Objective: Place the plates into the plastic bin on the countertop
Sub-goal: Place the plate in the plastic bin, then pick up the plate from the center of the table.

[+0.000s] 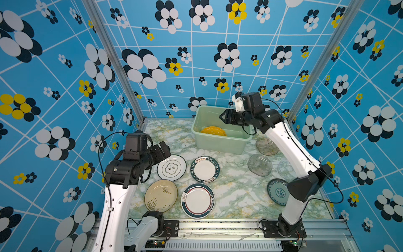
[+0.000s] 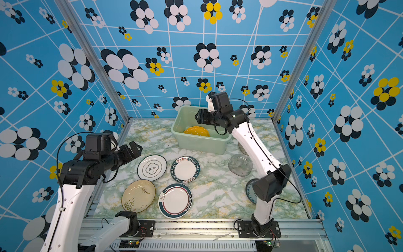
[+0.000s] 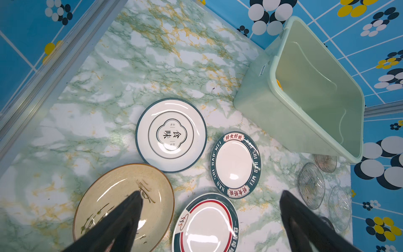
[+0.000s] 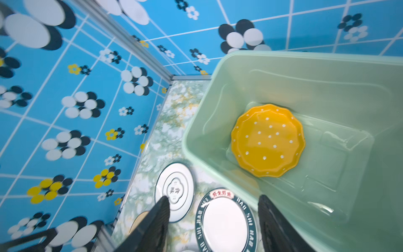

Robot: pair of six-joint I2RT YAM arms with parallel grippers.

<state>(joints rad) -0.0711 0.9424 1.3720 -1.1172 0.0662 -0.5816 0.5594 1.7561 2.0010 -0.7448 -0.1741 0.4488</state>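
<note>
Beneath the plastic bin (image 1: pixel 220 145) spreads one marbled tabletop (image 1: pixel 235 189); the bin is a single mint-green tub. Two arms reach over the scene, and the right arm (image 1: pixel 290 150) hides part of the blue-white plate (image 1: pixel 276 192), which lies well in front of the bin.

Nine plates show. One, the yellow dotted plate (image 4: pixel 268 140), lies flat on the bin's floor. Eight lie outside it:
- three white plates with dark rims: the quatrefoil plate (image 1: pixel 171 168), the lettered-rim plate (image 1: pixel 205 169) and the red-ringed plate (image 1: pixel 198 200), all in front of the bin
- three clear glass plates (image 1: pixel 267 146) (image 1: pixel 260 164) (image 1: pixel 283 169), near the bin's end on the right arm's side
- one cream plate (image 1: pixel 161 195)
- the blue-white plate

The right end effector (image 4: pixel 213 197) hangs over the bin's open top, jaws parted and empty, with the yellow plate below it and untouched. The left end effector (image 3: pixel 211 193) hovers well apart from the bin, spread wide and holding nothing.
</note>
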